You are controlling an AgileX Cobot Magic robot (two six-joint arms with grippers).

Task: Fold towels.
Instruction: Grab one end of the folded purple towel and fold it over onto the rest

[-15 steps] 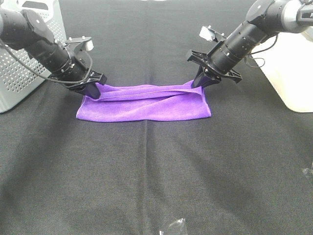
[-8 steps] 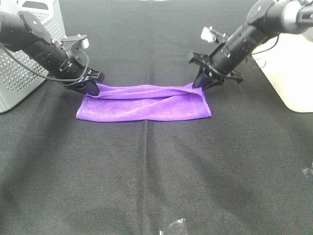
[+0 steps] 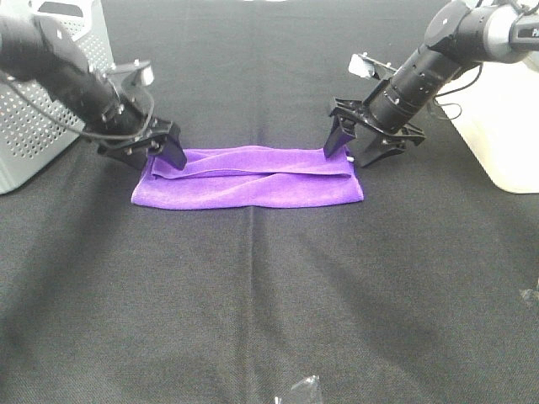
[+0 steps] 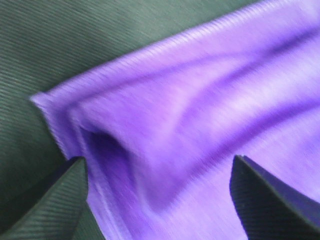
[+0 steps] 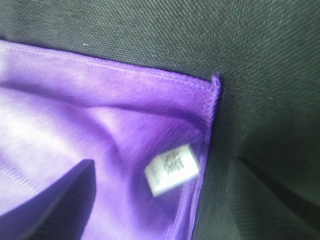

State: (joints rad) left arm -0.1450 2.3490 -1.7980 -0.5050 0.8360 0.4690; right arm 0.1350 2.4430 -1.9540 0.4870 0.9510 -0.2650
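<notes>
The purple towel lies folded into a long flat strip on the black tablecloth, its upper layer ending short of the near edge. My left gripper is open, straddling the towel's far left corner. In the left wrist view its fingertips stand wide apart over that corner of the towel. My right gripper is open at the far right corner. The right wrist view shows the towel's stitched corner and its white tag between the spread fingertips.
A grey perforated basket stands at the far left, just behind the left arm. A white container stands at the right, beside the right arm. Small clear plastic scraps lie at the near edge and the right edge.
Both grippers have opened and let go of the towel's far corners. The lifted, wrinkled upper layer has dropped and now lies flat on the strip.
</notes>
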